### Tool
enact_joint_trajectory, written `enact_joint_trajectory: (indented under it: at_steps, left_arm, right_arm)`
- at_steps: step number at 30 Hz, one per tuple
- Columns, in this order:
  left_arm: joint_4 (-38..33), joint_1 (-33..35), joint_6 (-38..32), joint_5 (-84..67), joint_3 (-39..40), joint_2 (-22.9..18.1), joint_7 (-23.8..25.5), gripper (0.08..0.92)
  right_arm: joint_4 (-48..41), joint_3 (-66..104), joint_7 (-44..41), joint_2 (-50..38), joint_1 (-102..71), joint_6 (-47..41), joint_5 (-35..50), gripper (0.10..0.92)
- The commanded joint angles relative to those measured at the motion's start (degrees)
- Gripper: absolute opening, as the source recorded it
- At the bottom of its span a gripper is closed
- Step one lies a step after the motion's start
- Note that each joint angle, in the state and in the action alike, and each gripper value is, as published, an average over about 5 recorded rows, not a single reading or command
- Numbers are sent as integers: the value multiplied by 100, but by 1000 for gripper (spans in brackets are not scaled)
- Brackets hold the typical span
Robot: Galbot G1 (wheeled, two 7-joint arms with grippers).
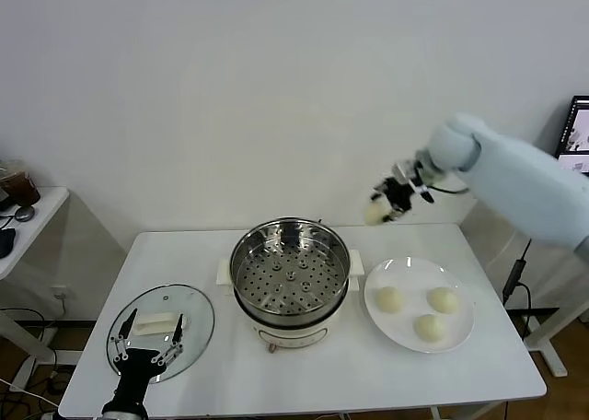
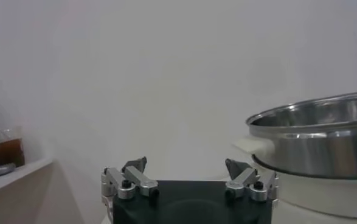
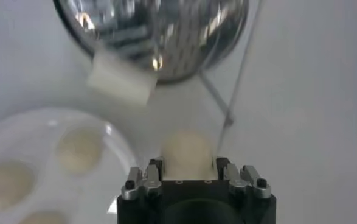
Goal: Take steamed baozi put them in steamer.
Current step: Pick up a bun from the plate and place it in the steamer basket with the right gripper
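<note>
On the white table (image 1: 304,383), set against a plain white wall (image 1: 276,88), everything I work with is laid out in a row. A smaller side table (image 1: 28,219) stands off to my left with a dark cup (image 1: 20,188) on it, and a screen (image 1: 578,134) shows at the far right edge.

The steamer (image 1: 290,277) sits mid-table, its steel pot on a white base, the perforated tray inside bare. Just right of it lies the plate (image 1: 460,332), holding three baozi (image 1: 390,298): one toward the steamer, one toward the right, one nearer me, each apart from the others. To the left of the steamer the glass lid (image 1: 198,323) lies flat on the table, its white handle up.

My right gripper (image 1: 385,208) is raised above the table behind the plate, between plate and wall, its fingers closed partway around a fourth baozi (image 3: 187,152), which fills the gap between them. My left gripper (image 1: 147,351) is held level well above the lid at the table's front left, fingers spread wide and holding nothing.
</note>
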Motion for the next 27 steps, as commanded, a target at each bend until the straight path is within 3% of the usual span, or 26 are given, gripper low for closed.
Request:
enact_joint_trajectory:
  at_steps: [1, 12, 27]
  left_arm:
    - [-6, -2, 4, -9, -9, -2, 2, 823]
    - [-14, -52, 20, -11, -183, -49, -1, 823]
    - [53, -91, 20, -2, -221, -107, 0, 823]
  right_arm:
    - [155, -881, 8, 1442, 561, 934, 184, 526]
    - [-909, -913, 567, 2268, -255, 2632, -1731, 526]
    - [-1640, -328, 1313, 2278, -933, 3532, -3621, 534]
